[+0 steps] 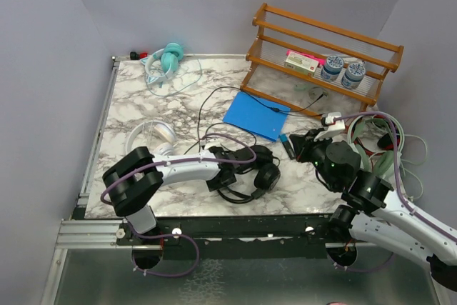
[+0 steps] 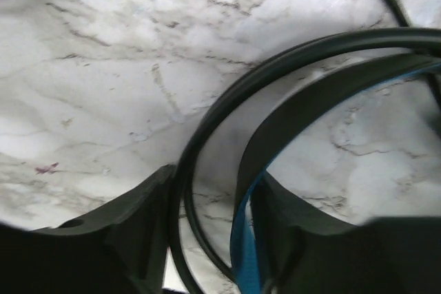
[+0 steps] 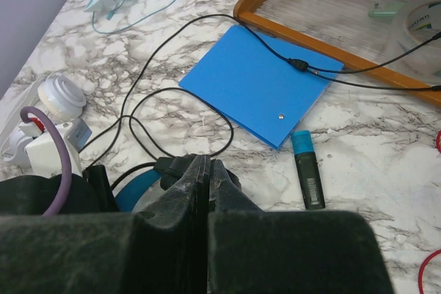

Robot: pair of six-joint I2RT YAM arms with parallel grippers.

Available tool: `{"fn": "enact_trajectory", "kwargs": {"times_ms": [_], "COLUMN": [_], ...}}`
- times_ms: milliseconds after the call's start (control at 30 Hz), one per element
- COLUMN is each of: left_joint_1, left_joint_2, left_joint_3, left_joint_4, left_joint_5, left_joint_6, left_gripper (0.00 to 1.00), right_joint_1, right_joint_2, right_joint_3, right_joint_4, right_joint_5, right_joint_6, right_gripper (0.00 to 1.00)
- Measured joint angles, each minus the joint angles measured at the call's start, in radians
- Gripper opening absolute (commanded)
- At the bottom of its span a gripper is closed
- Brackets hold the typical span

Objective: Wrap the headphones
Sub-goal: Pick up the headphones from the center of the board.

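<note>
Headband (image 2: 303, 105) of black headphones (image 1: 265, 175) sits inside left gripper (image 2: 215, 184), near table edge (image 1: 200, 213).

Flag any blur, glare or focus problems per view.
Top external: even light, soft shadows, marble table sharp, no glare. Left wrist: too close; black headband and left pincer soft. Right wrist: right pincer out of focus up front; wooden rack, blue folder and marker crisp.

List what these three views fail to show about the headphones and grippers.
- Left wrist: black headphones, ear cups cut off by frame edges; whether the left gripper grips them is unclear.
- Right wrist: white headphones partly hidden behind the left arm.
- Top external: labels of the tubs on the rack too small.
</note>
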Motion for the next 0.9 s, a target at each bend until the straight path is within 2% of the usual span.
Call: {"fn": "enact_trajectory", "kwargs": {"times_ms": [133, 167, 300, 367, 500, 567, 700, 900], "left_joint_1": [0.0, 0.0, 0.008, 0.019, 0.082, 0.117, 0.162, 0.187], "left_joint_2": [0.036, 0.043, 0.056, 0.056, 0.056, 0.056, 0.048, -0.005], "left_joint_3": [0.034, 0.043, 0.061, 0.066, 0.116, 0.155, 0.206, 0.215], "left_joint_4": [-0.058, -0.066, -0.083, -0.083, -0.089, -0.096, -0.108, -0.131], "left_joint_5": [0.0, 0.0, -0.008, -0.011, -0.042, -0.072, -0.131, -0.184], "left_joint_6": [-0.019, -0.027, -0.036, -0.013, 0.135, 0.234, 0.42, 0.637], "left_gripper": [0.02, 0.0, 0.0, 0.0, 0.0, 0.0, 0.0, 0.0], "right_joint_1": [0.0, 0.0, 0.0, 0.0, 0.0, 0.0, 0.0, 0.0], "right_joint_2": [0.0, 0.0, 0.01, 0.022, 0.1, 0.155, 0.248, 0.245], "right_joint_3": [-0.004, -0.005, -0.007, -0.008, -0.006, 0.005, 0.031, 0.031], "right_joint_4": [0.006, 0.006, 0.013, 0.024, 0.041, 0.035, 0.021, 0.044], "right_joint_5": [0.0, 0.0, -0.008, -0.033, -0.114, -0.143, -0.19, -0.209], "right_joint_6": [-0.005, -0.005, -0.016, -0.034, -0.067, -0.075, -0.087, -0.109], "right_gripper": [0.04, 0.04, 0.05, 0.12, 0.25, 0.28, 0.48, 0.77]}}
